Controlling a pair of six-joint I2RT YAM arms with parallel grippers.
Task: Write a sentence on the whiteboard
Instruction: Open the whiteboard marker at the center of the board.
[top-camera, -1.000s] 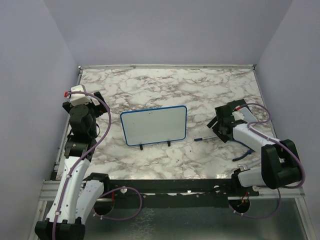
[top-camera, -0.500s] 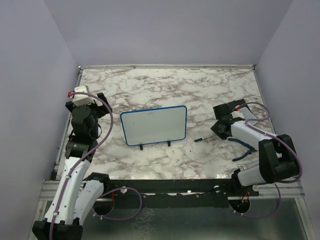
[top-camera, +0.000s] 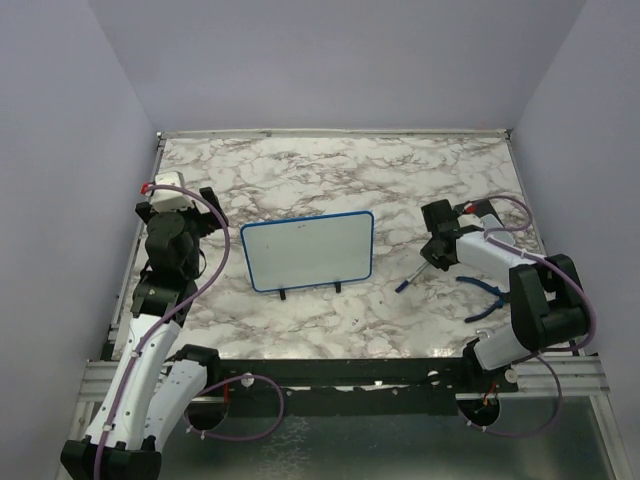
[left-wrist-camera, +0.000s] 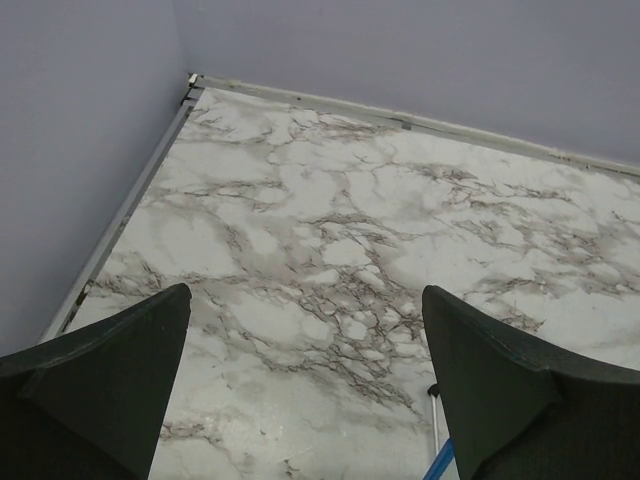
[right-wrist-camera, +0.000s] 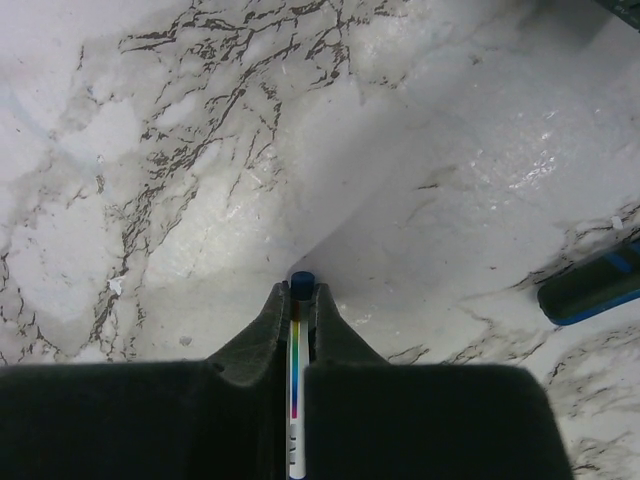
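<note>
I'm seeing the right gripper (right-wrist-camera: 297, 300) pinching tight on the marker (right-wrist-camera: 294, 385), right of the whiteboard (top-camera: 308, 251) that's standing upright mid worktop (top-camera: 340, 170); left gripper (left-wrist-camera: 305, 300) is hanging wide open, holding nothing

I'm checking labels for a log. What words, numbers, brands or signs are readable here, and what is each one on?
No text can be read.
whiteboard: the face looks blank from the top view, with no writing to make out.
marker, held in the right gripper: a rainbow strip and tiny dark marks, too small to read.
</note>
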